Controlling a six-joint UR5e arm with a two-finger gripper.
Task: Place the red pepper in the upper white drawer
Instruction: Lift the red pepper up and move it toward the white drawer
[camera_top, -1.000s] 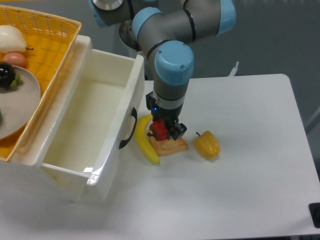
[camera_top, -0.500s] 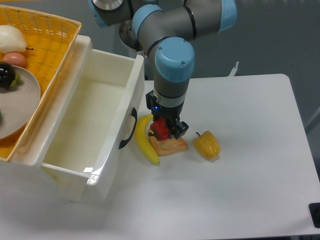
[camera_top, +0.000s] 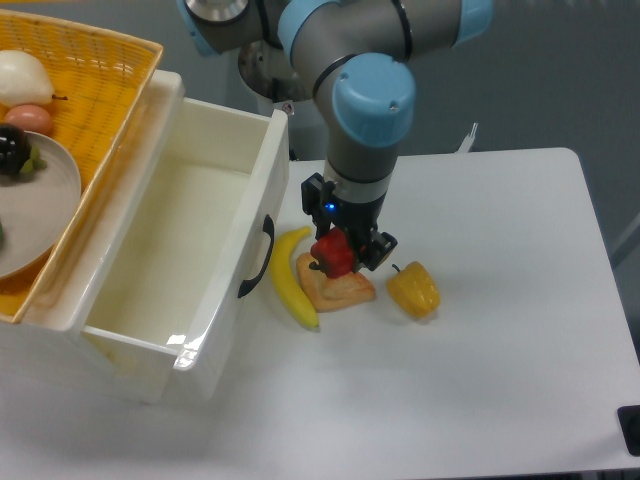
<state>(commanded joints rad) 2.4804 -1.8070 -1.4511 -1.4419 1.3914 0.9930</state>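
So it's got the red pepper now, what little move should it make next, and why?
Probably lift a bit higher, then swing left. The gripper holds the red pepper well above the toast, and the upper white drawer has a tall front wall to clear.

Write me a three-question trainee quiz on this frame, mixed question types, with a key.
1. True or false: the tool is shut on the red pepper.
2. Which item lies nearest the drawer front? A) yellow pepper B) banana C) bread piece
3. Fill in: the drawer is open and its inside looks ____.

Key
1. True; the red pepper sits between the tool's fingers, high above the bread piece.
2. B; the banana lies beside the black handle.
3. Empty; only bare white floor shows.
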